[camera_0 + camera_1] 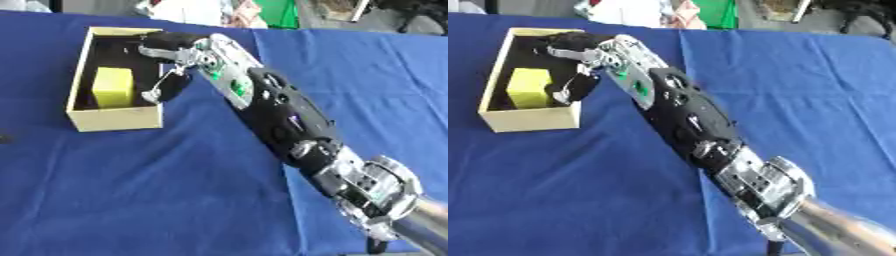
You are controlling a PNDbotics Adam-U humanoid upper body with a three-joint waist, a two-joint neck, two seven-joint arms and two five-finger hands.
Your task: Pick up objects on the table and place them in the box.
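Yellow block point(113, 87) lies inside box point(114, 120), upper left of frame. Right hand point(175, 50) over box's right wall, fingers curled, holding nothing we can see. We advise lifting straight clear of wall.

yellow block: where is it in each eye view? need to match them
Left eye view: yellow block sits upper left, inside the box, near its front wall.
Right eye view: same block, upper left but closer to the picture's left edge.
Shared landmark: the right hand reaching over the box's right wall.
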